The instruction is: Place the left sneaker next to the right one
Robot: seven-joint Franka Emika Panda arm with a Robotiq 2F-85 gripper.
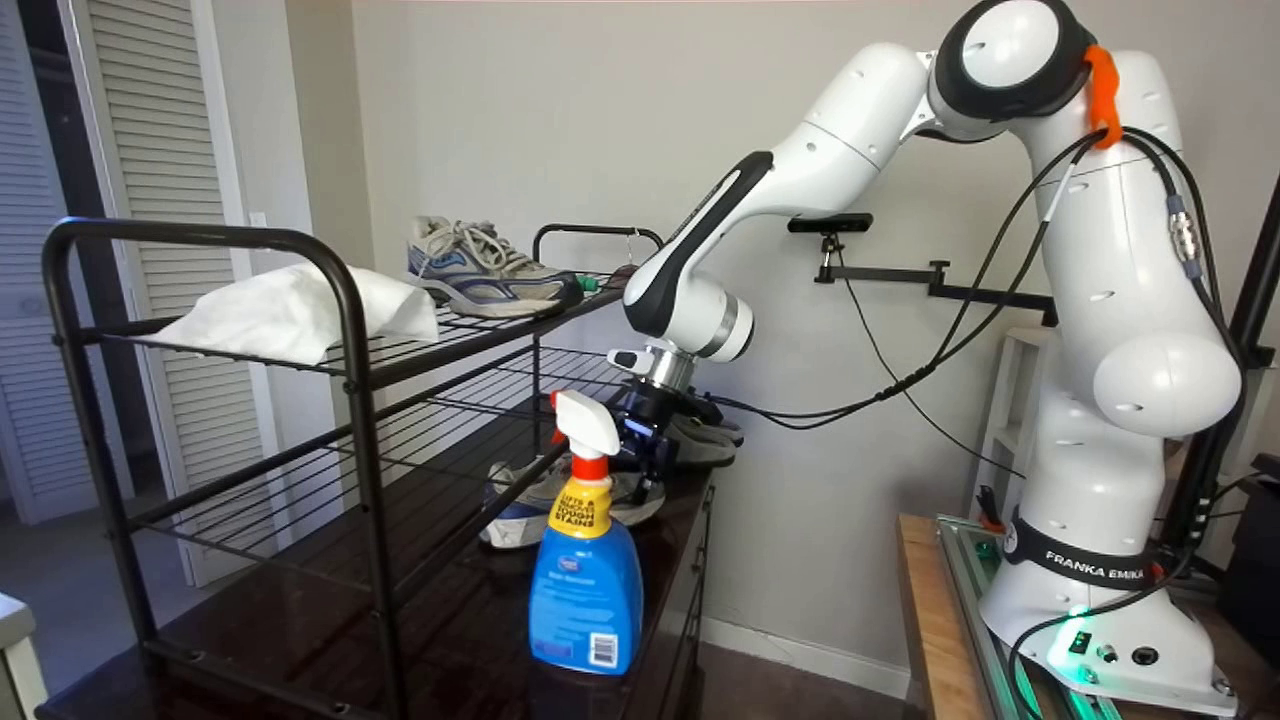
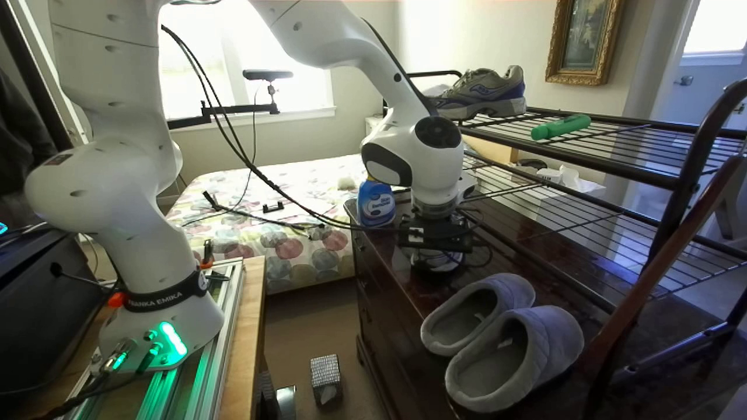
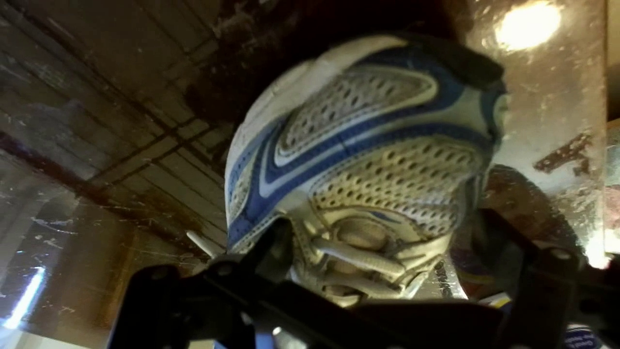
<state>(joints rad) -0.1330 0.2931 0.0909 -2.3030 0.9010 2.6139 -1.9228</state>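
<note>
Pale-grey mesh sneaker (image 3: 358, 160) w/ blue stripes & cream laces: found resting on dark-brown glossy wood table (image 1: 470, 630), directly below black two-finger tool (image 3: 387, 237). In wrist view, saw black fingers (image 3: 281, 247) set wide apart, w/ laced part of shoe btwn; couldn't tell re contact. In an exterior view, saw same shoe partly hidden by blue plastic spray bottle (image 1: 585, 600) w/ white-and-red trigger head & yellow neck label, upright on same table, nearer camera.

Saw similar grey-and-blue mesh sneaker (image 2: 484, 93) on top wire shelf of black metal rack (image 1: 367, 460) in both exterior views, well apart from lower shoe. Couldn't tell L shoe from R. Same shelf, noted crumpled white cloth-like sheet (image 1: 310, 310) just beside that shoe; farther along, green cylinder (image 2: 560, 127) lying on side.

On table nr tool, spotted pair of grey quilted fabric slippers (image 2: 528, 350), side by side, openings up. Noted jointed white robot arm (image 1: 840, 150) w/ black trim arched across to table, tool pointing down. In bg, made out multicolour-dotted bed (image 2: 309, 256), gilt-framed picture (image 2: 583, 44) on wall & black-and-white patterned tissue box (image 2: 325, 372) on floor.
</note>
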